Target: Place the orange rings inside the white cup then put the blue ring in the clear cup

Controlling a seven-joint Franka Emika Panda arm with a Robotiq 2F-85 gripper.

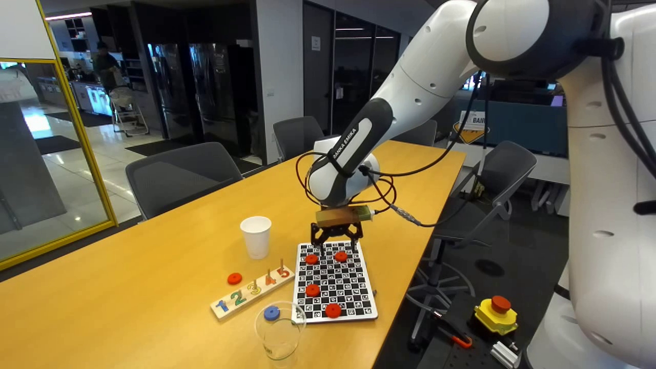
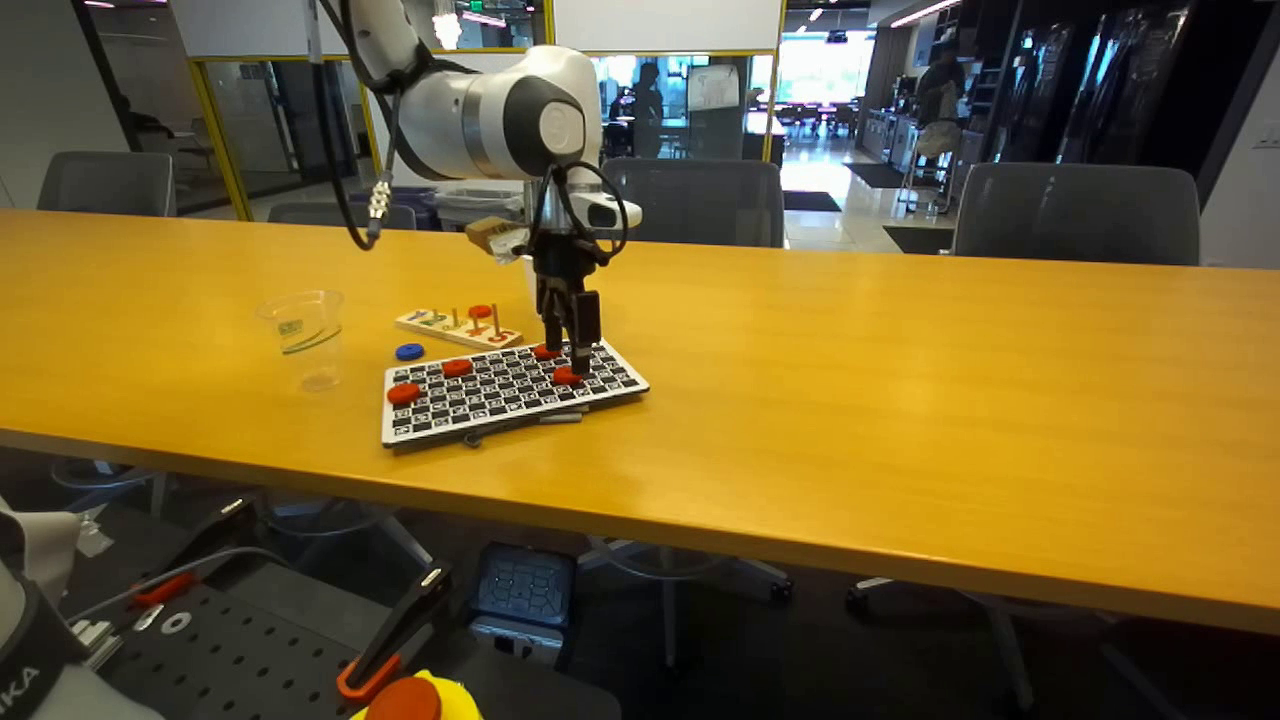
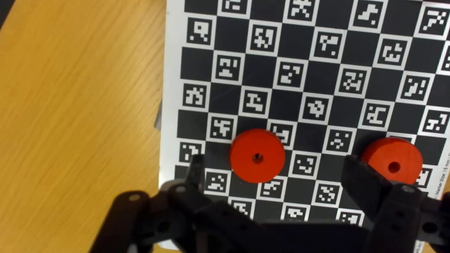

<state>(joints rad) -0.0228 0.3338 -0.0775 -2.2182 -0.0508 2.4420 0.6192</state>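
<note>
Five orange rings [image 1: 312, 290], in an exterior view: four flat on a black-and-white checkered board [image 1: 330, 277], one on the wood-toned table [image 1: 128, 312] between the white cup [image 1: 256, 238] and a wooden number strip [image 1: 253, 292]. White cup: plain, upright, bottom on the table. Number strip: numerals 1 to 5, upright pegs. One clear cup [image 1: 281, 341]: upright, near a corner of the board; one blue ring [image 1: 271, 313] shows through its wall. Black gripper [image 1: 337, 248] on a white arm [image 1: 430, 61]: pointing down over the board's far end, jaws spread wide, nothing in hold. One yellow box with red button [image 1: 495, 316]: off the table, near the arm's base. In an exterior view, clear cup [image 2: 310, 345] upright, apart from the blue ring [image 2: 409, 352], which lies flat on the table outside it, near the board's edge. White cup: mostly hidden behind the gripper. One grey bar [image 2: 530, 422]: along the board's near edge. Gripper: one fingertip above an orange ring, not touching it. Mesh-backed chairs [image 2: 690, 200]: across the table. Wrist view: two orange rings on the board, central holes showing. One lies between the parted fingertips, apart from both; the other is partly covered by a fingertip. Table: along the left of the board.
</note>
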